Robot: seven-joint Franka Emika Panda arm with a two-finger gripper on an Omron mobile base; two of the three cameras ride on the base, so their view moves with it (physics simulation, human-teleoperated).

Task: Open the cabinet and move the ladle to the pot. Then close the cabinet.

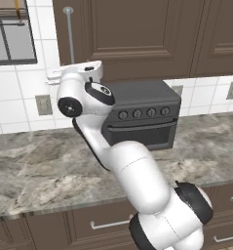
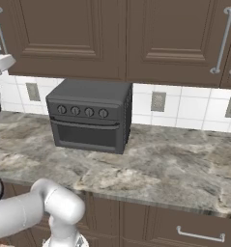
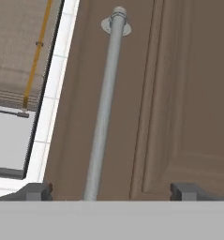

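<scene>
We find the gripper point(image 3: 111, 190) spread to its widest and holding nothing, its two fingertips point(image 3: 36, 191) still short of the lower run of the handle point(image 3: 104, 108) on the cabinet point(image 1: 137, 34), whose door is still shut. We judge the main risk to be a poor catch: the bar sits nearer the left tip than the right, so a closing stroke could nudge it sideways or slip off. The hand view shows this offset and the window blind point(image 3: 24, 51) beside the door; the left base view shows the oven point(image 1: 142, 117) below, and the right base view shows the countertop point(image 2: 175, 164).
</scene>
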